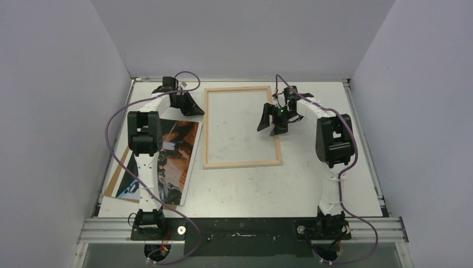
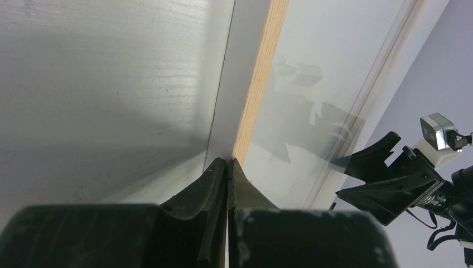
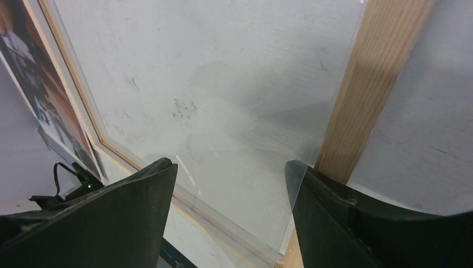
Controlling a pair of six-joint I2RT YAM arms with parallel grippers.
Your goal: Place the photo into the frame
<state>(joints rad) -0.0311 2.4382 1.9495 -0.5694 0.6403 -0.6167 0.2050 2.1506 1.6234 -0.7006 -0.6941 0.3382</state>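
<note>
Simply a large rectangular frame (image 1: 242,164), pale bare wood.

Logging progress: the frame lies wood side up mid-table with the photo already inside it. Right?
No. The frame lies wood side up mid-table, but the photo is outside it, lying to its left; the top external view shows this.
</note>
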